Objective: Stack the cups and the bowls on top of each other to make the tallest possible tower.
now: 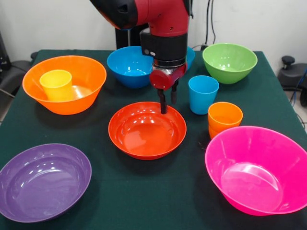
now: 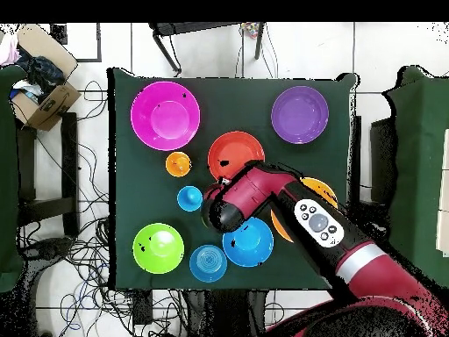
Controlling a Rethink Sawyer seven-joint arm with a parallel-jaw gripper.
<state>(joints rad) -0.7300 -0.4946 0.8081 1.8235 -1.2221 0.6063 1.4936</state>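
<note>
My gripper hangs over the far rim of the red-orange bowl at the table's middle. Its fingers are apart: one dips inside the rim, the other is just behind it. The big orange bowl holds the yellow cup. The blue cup and the nested orange cups stand right of the gripper. The pink bowl, purple bowl, green bowl and two blue bowls each stand apart. In the overhead view the arm hides the gripper and part of the orange bowl.
A dark green cloth covers the table. In the overhead view a cardboard box sits off the table's corner, with chairs and cables around the table.
</note>
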